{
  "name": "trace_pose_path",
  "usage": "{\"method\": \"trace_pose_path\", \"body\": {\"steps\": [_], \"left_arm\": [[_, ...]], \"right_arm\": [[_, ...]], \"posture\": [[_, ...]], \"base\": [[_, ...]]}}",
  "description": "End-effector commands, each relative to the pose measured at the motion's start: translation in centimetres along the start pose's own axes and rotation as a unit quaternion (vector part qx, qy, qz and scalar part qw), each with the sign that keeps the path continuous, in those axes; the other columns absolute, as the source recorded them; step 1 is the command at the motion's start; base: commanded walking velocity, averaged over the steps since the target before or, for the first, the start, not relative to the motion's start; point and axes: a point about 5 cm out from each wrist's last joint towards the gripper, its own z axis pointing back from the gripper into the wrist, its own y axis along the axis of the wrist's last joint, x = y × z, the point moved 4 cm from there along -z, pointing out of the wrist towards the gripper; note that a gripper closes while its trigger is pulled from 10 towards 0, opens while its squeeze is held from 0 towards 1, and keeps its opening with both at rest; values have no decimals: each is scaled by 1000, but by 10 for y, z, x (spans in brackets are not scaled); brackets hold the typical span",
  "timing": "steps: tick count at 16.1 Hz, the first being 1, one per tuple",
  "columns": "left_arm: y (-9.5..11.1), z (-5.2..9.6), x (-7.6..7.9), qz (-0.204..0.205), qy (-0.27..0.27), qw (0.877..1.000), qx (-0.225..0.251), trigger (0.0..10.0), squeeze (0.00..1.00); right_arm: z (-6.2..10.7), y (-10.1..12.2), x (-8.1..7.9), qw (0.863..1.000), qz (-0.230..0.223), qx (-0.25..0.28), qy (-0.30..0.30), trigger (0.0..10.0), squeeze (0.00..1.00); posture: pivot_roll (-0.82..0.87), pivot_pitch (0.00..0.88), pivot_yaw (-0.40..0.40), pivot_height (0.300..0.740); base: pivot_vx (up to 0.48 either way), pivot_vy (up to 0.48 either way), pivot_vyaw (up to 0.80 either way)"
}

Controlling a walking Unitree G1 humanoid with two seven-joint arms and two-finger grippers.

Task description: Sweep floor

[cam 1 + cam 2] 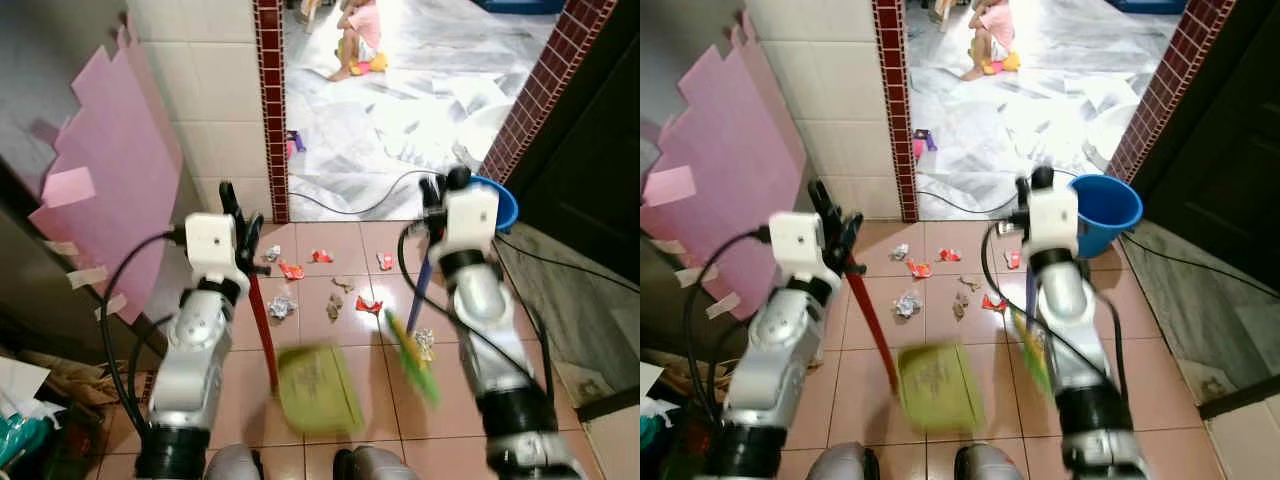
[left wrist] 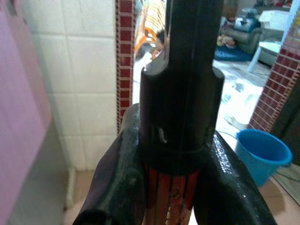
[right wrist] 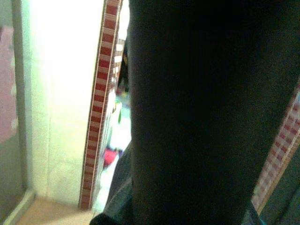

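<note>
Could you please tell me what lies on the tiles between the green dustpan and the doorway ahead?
Scattered litter: crumpled foil, red wrappers and brown scraps lie on the tiles beyond the dustpan, seen in both eye views.

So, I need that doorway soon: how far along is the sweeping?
Barely begun. Done: the left tool grips the red handle of the green dustpan on the tiles, and the right tool holds the broom. In hand: broom beside the litter. Left: wrappers and foil scraps lie unswept.
</note>
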Motion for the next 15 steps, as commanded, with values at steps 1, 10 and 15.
{"method": "trace_pose_path", "body": {"steps": [1, 10, 15], "left_arm": [[13, -4, -4, 2, 7, 1000, 24, 10000, 0], [1, 7, -4, -7, 17, 1000, 5, 10000, 0], [-14, 16, -18, -5, 65, 998, -22, 10000, 0]], "right_arm": [[-12, 37, 11, 997, 25, 78, -15, 10000, 0], [-27, 1, 43, 993, 101, 25, -47, 10000, 0], [-21, -41, 20, 995, 84, -47, -29, 10000, 0]], "posture": [[8, 0, 0, 740], [40, 0, -10, 740], [74, 34, -19, 740]], "base": [[0, 0, 0], [0, 0, 0], [0, 0, 0]]}}
